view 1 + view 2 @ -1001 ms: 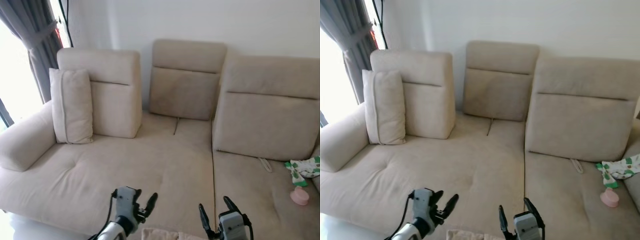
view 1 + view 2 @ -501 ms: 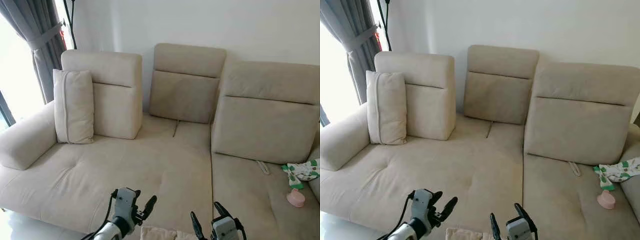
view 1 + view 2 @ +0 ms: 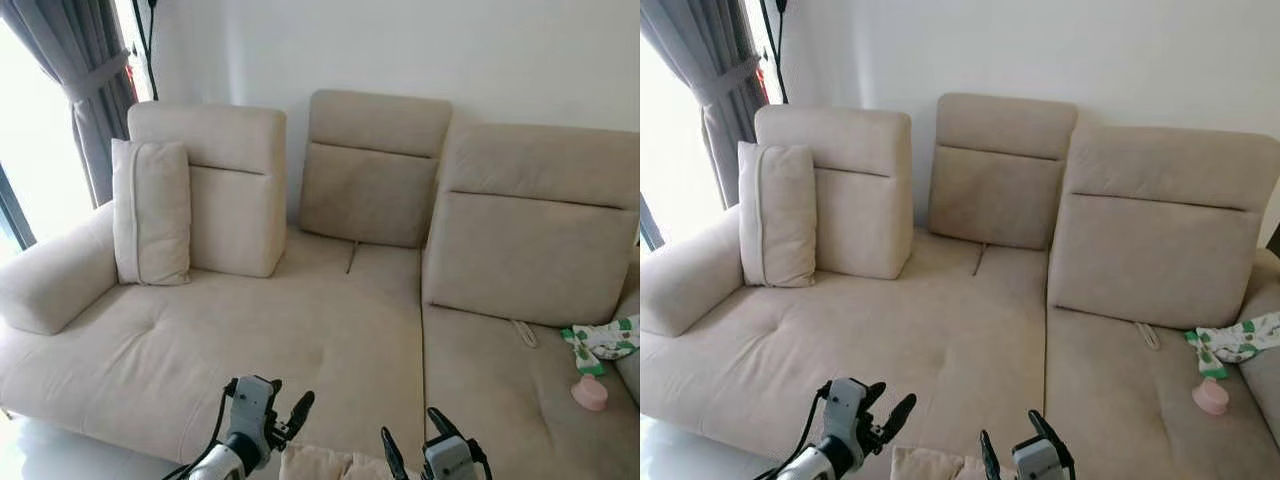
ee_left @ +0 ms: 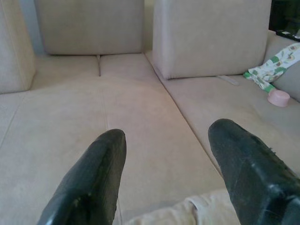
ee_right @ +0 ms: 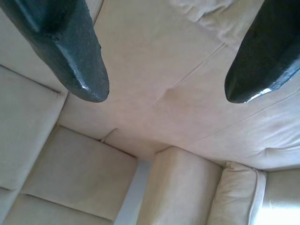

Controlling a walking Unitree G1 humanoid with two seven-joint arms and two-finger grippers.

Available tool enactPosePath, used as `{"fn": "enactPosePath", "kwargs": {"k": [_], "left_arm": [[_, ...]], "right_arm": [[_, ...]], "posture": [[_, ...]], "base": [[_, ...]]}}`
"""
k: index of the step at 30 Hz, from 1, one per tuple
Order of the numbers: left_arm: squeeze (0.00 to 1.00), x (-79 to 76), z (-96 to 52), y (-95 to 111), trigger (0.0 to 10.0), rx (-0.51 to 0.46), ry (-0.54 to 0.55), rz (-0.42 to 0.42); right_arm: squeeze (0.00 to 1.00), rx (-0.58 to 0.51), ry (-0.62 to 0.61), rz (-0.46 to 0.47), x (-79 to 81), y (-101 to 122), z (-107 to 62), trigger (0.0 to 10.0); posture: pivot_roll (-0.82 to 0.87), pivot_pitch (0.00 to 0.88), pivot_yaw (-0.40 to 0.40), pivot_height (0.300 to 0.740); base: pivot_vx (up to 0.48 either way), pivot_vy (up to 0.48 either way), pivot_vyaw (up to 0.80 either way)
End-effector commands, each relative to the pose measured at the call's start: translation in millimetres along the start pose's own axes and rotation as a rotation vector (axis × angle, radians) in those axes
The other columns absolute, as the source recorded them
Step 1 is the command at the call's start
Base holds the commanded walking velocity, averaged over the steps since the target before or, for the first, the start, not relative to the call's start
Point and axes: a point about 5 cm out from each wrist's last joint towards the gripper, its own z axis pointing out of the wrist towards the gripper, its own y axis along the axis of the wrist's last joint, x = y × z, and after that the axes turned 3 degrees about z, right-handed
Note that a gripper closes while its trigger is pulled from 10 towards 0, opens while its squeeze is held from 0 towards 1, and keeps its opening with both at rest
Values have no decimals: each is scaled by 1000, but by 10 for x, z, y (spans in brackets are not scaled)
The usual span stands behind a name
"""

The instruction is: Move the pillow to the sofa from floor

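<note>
I see the pillow (image 3: 325, 464) low at the frame's bottom edge, between my left claw (image 3: 288, 416) and right claw (image 3: 413, 447), in front of the sofa (image 3: 300, 330) seat. Both claws are spread wide, gripping nothing, beside the pillow. Another cushion (image 3: 151, 212) stands upright at the sofa's left end. Cloth (image 3: 603, 338) and pink cup (image 3: 589, 392) lie on the right seat.

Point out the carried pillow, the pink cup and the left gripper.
carried pillow (image 3: 325, 464), left eye view, its top edge between the grippers
pink cup (image 3: 589, 393), left eye view, its side, on the sofa seat
left gripper (image 3: 283, 414), left eye view, between its open fingertips
</note>
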Motion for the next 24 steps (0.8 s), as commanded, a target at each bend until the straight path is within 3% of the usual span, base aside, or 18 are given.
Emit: {"fn": "enactPosePath", "kwargs": {"k": [1,15,21,24], "left_arm": [[0,-12,-34,-61,10000,27,-10,19],[0,-33,-14,-58,10000,28,-16,23],[0,-39,26,40,10000,-2,-29,91],[0,-94,80,160,10000,-38,-73,178]], "right_arm": [[0,25,0,13,8,-50,-36,10000],[0,37,-4,18,1,-83,-61,10000],[0,87,149,-13,-72,-138,-146,10000],[0,148,250,-78,-252,-175,-184,10000]], "posture": [[-29,0,22,645],[-38,0,26,605],[-36,0,30,605],[-37,0,33,605]], "base": [[0,0,0],[0,0,0],[0,0,0],[0,0,0]]}}
